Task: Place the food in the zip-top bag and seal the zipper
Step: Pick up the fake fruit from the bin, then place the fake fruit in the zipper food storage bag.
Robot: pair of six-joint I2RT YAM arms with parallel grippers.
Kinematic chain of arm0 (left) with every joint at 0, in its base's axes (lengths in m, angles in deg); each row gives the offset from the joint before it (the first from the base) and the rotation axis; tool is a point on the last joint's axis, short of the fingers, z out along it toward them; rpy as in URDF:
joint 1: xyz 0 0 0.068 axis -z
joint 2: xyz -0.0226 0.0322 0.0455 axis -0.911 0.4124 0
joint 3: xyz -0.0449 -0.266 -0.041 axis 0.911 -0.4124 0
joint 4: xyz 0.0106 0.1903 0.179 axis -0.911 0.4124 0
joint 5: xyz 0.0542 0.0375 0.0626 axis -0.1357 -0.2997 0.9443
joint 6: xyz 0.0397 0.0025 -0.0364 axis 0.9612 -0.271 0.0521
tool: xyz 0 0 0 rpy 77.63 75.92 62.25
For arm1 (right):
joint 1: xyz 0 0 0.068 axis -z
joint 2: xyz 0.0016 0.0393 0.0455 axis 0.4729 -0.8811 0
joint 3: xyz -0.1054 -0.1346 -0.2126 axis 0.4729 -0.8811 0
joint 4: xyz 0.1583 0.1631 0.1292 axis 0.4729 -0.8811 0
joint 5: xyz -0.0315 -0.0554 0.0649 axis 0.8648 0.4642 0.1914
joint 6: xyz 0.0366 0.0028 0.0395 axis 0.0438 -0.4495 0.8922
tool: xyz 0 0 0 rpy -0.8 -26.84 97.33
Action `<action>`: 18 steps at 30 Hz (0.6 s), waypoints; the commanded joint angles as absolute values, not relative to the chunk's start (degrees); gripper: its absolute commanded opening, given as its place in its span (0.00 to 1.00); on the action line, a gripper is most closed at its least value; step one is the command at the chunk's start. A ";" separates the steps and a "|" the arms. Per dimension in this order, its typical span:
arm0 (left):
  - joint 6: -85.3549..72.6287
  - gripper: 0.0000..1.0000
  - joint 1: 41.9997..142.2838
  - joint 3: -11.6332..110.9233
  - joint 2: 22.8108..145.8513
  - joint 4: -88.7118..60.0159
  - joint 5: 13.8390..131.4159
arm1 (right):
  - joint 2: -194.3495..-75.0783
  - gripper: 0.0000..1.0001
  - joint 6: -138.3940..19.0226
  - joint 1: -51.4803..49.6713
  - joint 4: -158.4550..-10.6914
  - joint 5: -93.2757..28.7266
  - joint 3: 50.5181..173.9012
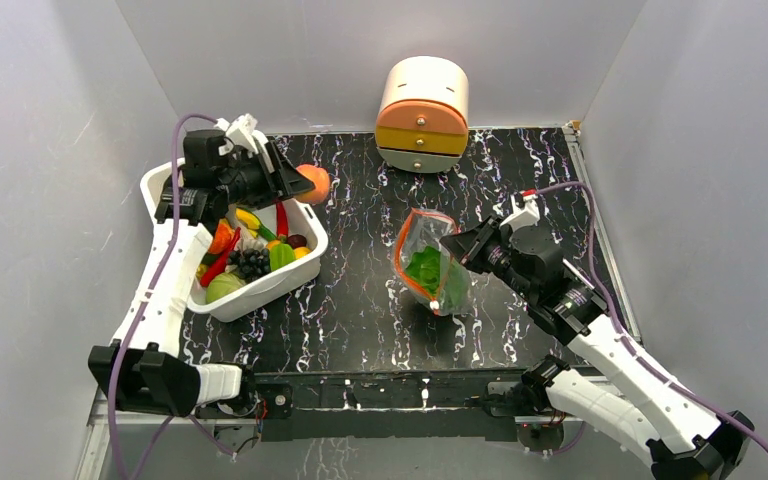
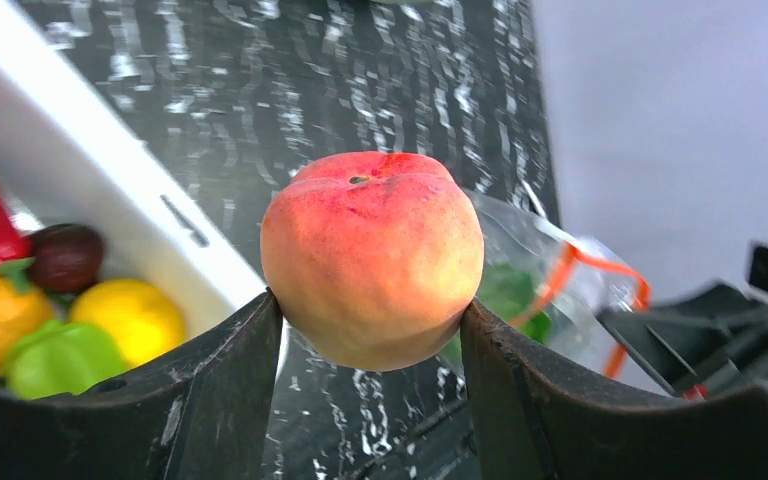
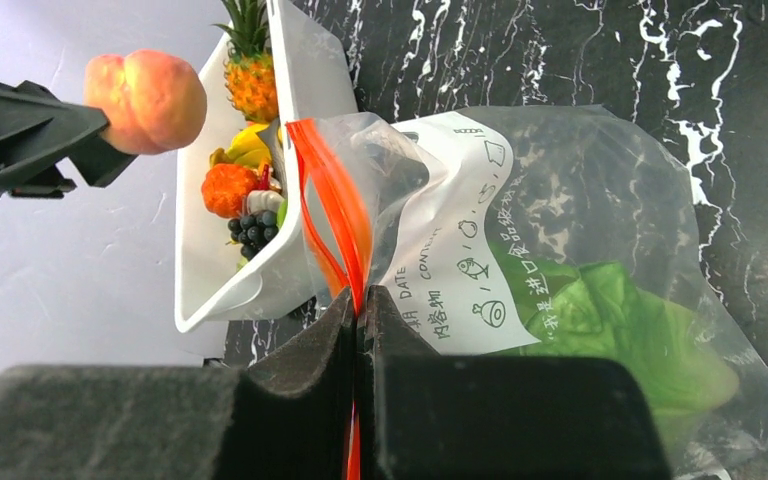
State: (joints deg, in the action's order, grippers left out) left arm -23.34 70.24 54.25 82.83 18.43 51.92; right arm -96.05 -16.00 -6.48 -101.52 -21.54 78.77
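A round orange-red fruit [image 1: 312, 184] [image 2: 372, 255] hangs in the air past the right rim of the white tub, with my left gripper [image 1: 303, 185] [image 2: 370, 306] shut on it, one finger on each side. The zip-top bag [image 1: 430, 262] [image 3: 560, 190] stands at mid-table, its mouth open toward the left. A green cabbage [image 1: 424, 268] [image 3: 615, 320] lies inside it. My right gripper [image 1: 457, 246] [image 3: 358, 300] is shut on the red-orange zipper [image 3: 328, 185] at the middle of the mouth's right side. The fruit is well left of the bag's mouth.
The white tub [image 1: 260, 286] at the left holds several toy foods, among them a red chilli [image 1: 281, 217], dark grapes and a pineapple [image 3: 250, 75]. A cream-and-orange drawer unit [image 1: 422, 112] stands at the back wall. Grey walls close in the table's sides.
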 commanded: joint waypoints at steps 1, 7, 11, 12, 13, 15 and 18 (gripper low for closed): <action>-24.11 0.37 73.72 53.57 79.63 14.91 41.06 | -97.17 0.00 -15.01 -6.19 -94.51 -20.70 79.56; -28.41 0.35 79.46 50.27 78.60 7.46 35.37 | -98.85 0.00 -11.30 -6.19 -91.62 -22.82 80.08; -28.91 0.36 84.73 48.59 79.59 3.91 33.52 | -98.99 0.00 -10.73 -6.23 -90.05 -22.79 80.04; -29.23 0.36 85.96 48.17 79.93 2.67 33.21 | -98.92 0.00 -10.89 -6.23 -89.71 -23.05 79.96; -29.64 0.36 87.01 47.88 80.39 1.64 32.72 | -98.76 0.00 -11.02 -6.19 -89.17 -23.45 79.85; -29.74 0.36 89.48 47.58 81.40 -0.07 31.61 | -98.47 0.00 -11.40 -6.22 -88.56 -24.31 79.72; -28.09 0.36 93.67 47.29 82.96 -1.03 32.37 | -98.31 0.00 -12.43 -6.23 -89.52 -24.66 80.00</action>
